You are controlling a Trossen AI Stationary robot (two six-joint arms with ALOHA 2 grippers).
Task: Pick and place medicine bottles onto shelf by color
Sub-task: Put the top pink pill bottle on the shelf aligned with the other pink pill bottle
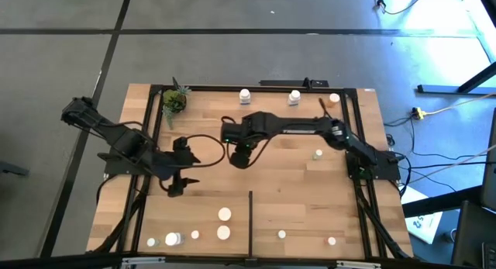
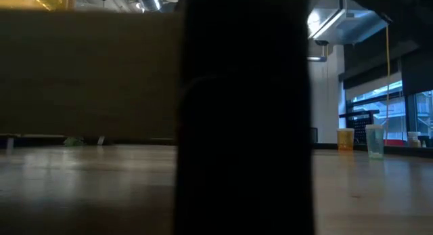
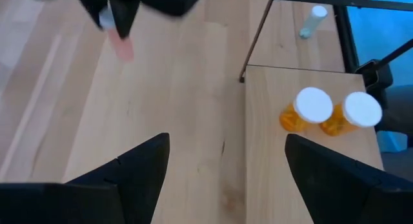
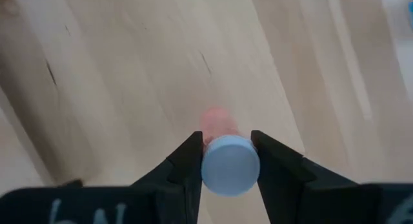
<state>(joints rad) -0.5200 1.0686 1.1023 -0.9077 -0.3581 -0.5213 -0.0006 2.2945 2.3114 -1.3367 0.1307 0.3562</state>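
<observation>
A small pinkish bottle (image 4: 227, 161) with a white cap sits clamped between the right pincer (image 1: 242, 154) fingers, held above mid-shelf (image 1: 294, 187), cap toward the wrist, apparently upright. The left pincer (image 3: 222, 166) gapes empty nearby, facing two orange bottles (image 3: 326, 114).

Even light overhead, gloom at table height

From above, the shelf (image 1: 294, 199) is evenly lit, with strong glare on the floor at the far right corner and soft shadows under both arms. The low view is dim: a black out-of-focus column (image 2: 245, 113) blocks the middle, while bright windows (image 2: 399, 103) glow far right and sheen lies on the wood. The left wrist view shows two orange bottles (image 3: 329, 114) sharp, its top edge blurred. The right wrist view's white cap (image 4: 230, 164) is soft-edged.
</observation>
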